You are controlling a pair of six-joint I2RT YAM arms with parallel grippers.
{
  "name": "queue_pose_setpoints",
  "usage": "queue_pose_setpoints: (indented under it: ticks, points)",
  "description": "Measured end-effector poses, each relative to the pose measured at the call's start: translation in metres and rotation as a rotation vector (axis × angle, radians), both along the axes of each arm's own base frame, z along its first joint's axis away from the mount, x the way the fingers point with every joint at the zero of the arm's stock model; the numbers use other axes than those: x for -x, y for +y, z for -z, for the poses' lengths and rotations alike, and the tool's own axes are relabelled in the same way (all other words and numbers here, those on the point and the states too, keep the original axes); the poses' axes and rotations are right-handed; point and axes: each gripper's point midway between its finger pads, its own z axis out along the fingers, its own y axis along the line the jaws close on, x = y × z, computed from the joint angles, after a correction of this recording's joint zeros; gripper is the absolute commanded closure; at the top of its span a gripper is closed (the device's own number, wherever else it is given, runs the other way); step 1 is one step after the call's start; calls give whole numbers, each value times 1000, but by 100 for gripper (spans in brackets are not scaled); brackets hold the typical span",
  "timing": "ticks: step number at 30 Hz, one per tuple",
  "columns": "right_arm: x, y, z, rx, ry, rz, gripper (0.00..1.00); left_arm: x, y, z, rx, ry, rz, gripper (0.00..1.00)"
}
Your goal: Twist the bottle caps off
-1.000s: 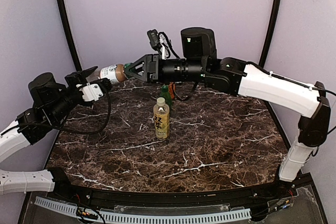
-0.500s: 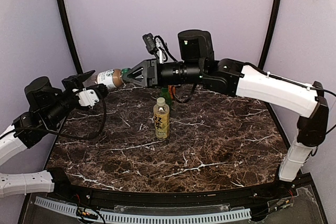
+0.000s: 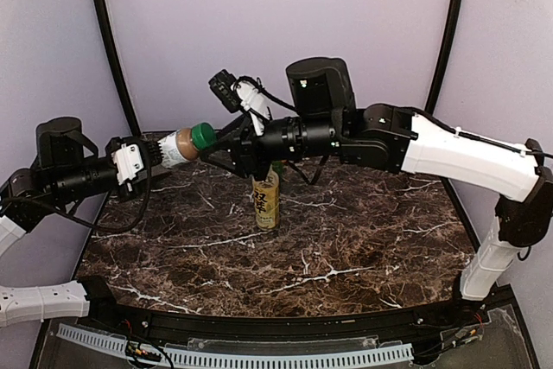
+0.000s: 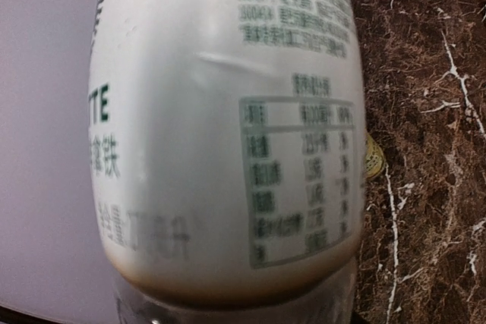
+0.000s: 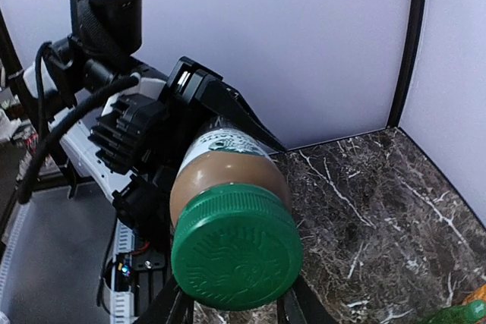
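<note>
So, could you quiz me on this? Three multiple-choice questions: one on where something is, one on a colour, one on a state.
1. Where is the white-labelled bottle?
A. Standing on the table
B. Held sideways in the air by the left hand
C. Lying on the table

2. What colour is its cap?
A. Red
B. White
C. Green

3. How is the yellow bottle placed?
A. Upright on the table
B. Tipped on its side
C. Hanging from a hand

Answers:
1. B: the left hand grips the bottle's body, which lies level above the table.
2. C: the right wrist view shows the green cap close up.
3. A: it stands on its base on the marble top.
</note>
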Motion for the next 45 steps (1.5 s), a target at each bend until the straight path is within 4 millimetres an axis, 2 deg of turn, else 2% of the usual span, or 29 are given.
queue_pose_setpoints:
  ticks: [5,11,15,19,20,23,27,30,35,42,45]
  points:
    - [17,2,16,83,-172,-57,100,25,-16,10,75,161,116,90]
    - [22,0,34,125,-241,-80,99,42,-32,18,125,292,203,90]
    - [22,-9,29,112,-243,-58,67,43,-38,17,159,326,206,90]
    - [22,-20,9,62,-205,-22,31,30,-36,8,186,260,155,90]
    - [23,-23,1,38,-194,-15,24,23,-34,7,188,228,126,90]
    - [22,-29,-19,-22,-111,16,11,2,-26,4,169,115,36,90]
    - [5,-33,-39,-97,62,95,10,-23,-12,-7,134,-47,-84,90]
    - [-21,-37,-51,-164,223,191,11,-38,-2,-19,106,-164,-164,90]
    - [-51,-28,-56,-221,374,274,13,-49,8,-29,54,-297,-227,90]
    - [-60,-9,-53,-237,474,280,24,-55,12,-35,9,-372,-260,90]
    - [-60,-7,-49,-231,501,279,36,-55,13,-38,7,-388,-266,90]
